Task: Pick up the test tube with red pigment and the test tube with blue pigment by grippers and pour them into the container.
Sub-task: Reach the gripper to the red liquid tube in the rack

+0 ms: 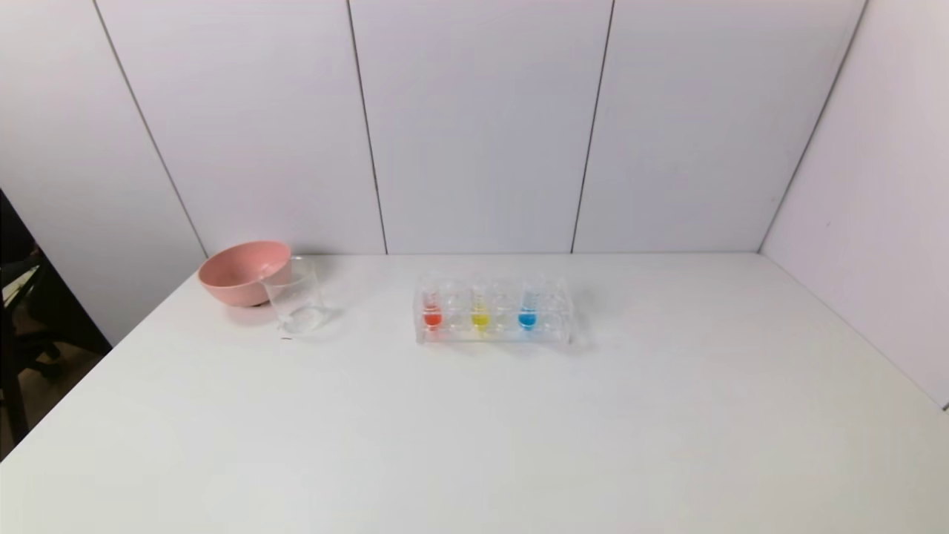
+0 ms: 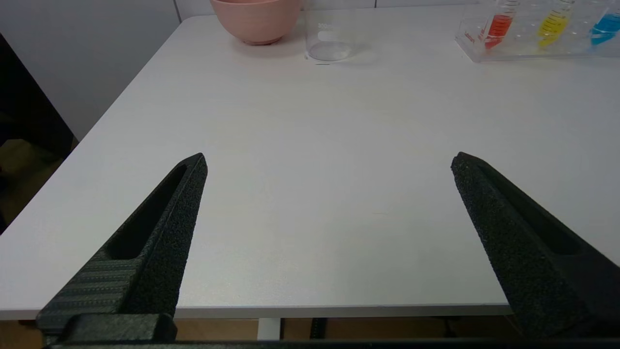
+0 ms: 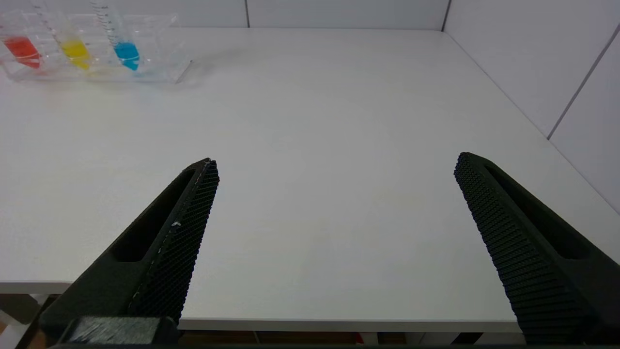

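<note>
Nothing is done yet: the slim clear red-liquid test tube and its blue-liquid twin stand in the clear plastic rack, the empty glass beaker at nine o'clock, while the left gripper and right gripper hang wide, empty, near the table's front edge.

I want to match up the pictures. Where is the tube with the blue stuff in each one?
Head view: the blue test tube stands rightmost of the three colours in the clear tube rack, mid-table.
Left wrist view: top right corner.
Right wrist view: upper left.
Shared landmark: the yellow tube beside it.
</note>
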You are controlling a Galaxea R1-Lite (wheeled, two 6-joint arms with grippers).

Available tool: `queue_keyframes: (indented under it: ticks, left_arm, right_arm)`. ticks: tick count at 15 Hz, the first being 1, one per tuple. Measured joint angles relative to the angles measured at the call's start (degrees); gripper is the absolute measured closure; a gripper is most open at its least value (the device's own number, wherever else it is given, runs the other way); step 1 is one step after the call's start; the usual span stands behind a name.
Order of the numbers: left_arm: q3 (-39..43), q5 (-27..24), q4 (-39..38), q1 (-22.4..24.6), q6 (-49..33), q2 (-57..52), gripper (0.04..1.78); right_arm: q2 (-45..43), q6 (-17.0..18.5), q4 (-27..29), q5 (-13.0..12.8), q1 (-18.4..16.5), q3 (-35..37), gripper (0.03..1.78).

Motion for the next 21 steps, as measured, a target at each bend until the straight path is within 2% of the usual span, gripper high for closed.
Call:
queue_keyframes:
  ticks: [21]
  left_arm:
    - [0.0,0.2,-0.1,0.0,0.4,0.0,0.06]
  right_arm:
    - [0.0,0.0,0.0,0.0,0.0,0.0,0.04]
